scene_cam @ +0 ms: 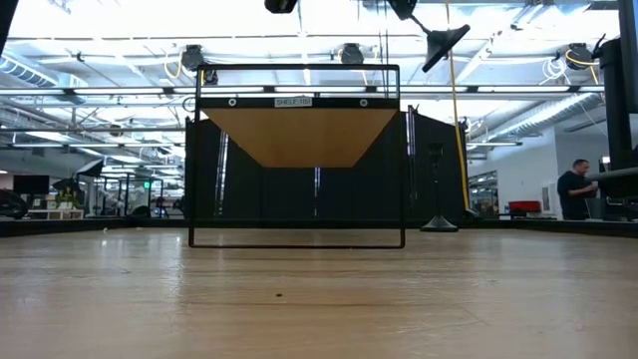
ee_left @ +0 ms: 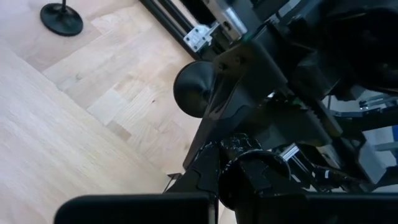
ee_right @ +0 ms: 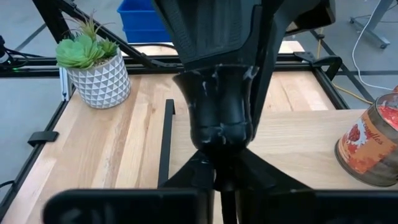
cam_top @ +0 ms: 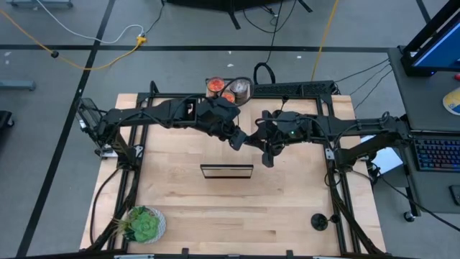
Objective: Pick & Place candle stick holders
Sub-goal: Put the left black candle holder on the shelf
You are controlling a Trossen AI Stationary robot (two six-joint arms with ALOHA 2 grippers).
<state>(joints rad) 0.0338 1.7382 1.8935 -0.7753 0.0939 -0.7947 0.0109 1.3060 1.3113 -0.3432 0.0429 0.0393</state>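
Observation:
One black candle stick holder (cam_top: pixel 269 157) is held in the air between my two grippers over the middle of the table. Its round base (ee_left: pixel 193 90) sticks out free and its cup (ee_right: pixel 221 112) shows close up in the right wrist view. My left gripper (cam_top: pixel 241 140) and my right gripper (cam_top: pixel 262 140) meet tip to tip on it. A second holder (cam_top: pixel 318 221) stands upright on its base near the table's near right corner. The third holder stands upright beyond the grippers, toward the table's far side. My left gripper has its fingers (ee_right: pixel 267 50) around the cup's wide rim (ee_right: pixel 217 78), coming from the table's left. The holder is clear of the table. How far the rim reaches between the fingers is hidden. My right gripper pinches the thin stem just below the cup (ee_right: pixel 221 163) between its two fingers (ee_right: pixel 261 177), coming from the table's right. The holder is tilted, its base (scene_cam: pixel 444 40) pointing down toward the table's right side, lifted clear.
A black wire shelf with a wooden top (cam_top: pixel 226 171) stands just near of the grippers. Two jars with red contents (cam_top: pixel 215 86) and a silvery jar (cam_top: pixel 241 88) sit at the far edge. A potted succulent (cam_top: pixel 144 224) stands at the near left corner. A person (scene_cam: pixel 576 189) is in the room behind.

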